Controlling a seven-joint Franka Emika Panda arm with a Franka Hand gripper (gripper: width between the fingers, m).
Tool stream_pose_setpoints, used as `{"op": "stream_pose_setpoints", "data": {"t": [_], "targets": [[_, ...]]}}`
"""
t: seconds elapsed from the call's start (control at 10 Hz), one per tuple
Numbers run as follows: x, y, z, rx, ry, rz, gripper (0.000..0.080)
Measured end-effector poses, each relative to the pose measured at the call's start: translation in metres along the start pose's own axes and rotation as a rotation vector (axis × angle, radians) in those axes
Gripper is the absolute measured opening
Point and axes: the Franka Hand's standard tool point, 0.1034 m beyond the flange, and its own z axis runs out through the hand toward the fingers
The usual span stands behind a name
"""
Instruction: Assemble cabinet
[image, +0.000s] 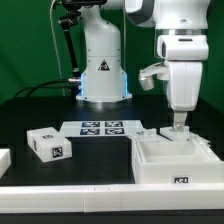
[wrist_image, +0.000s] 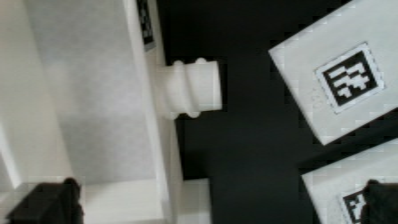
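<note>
The cabinet (image: 172, 162), a large white box with an open top and a tag on its front, stands at the exterior view's lower right. My gripper (image: 178, 127) points straight down at the cabinet's far wall. In the wrist view the cabinet's white wall and floor (wrist_image: 89, 110) fill one side, with a round white knob (wrist_image: 196, 88) sticking out of the wall over the black table. One dark finger (wrist_image: 45, 205) shows over the cabinet's inside, far out at the picture's edge; the other shows at the opposite edge, over a white tagged box. Nothing is held.
A small white tagged box (image: 48, 145) lies at the exterior view's left, with another white piece (image: 3, 160) at the left edge. The marker board (image: 100, 128) lies mid-table. White tagged surfaces (wrist_image: 347, 80) lie beside the cabinet. The robot base (image: 103, 70) stands behind.
</note>
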Motion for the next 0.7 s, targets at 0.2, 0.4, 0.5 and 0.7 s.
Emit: {"op": "stream_pose_setpoints", "data": {"t": [0.2,0.4,0.5,0.7], "targets": [[0.000,0.000,0.000,0.001,0.000,0.001,0.0796],[0.009,-0.014,0.002,-0.001,0.012,-0.060,0.0796],[0.017,-0.027,0.003,0.003,0.019,-0.103,0.0796],[0.032,-0.050,0.008,0.027,0.017,-0.182,0.0796]]}}
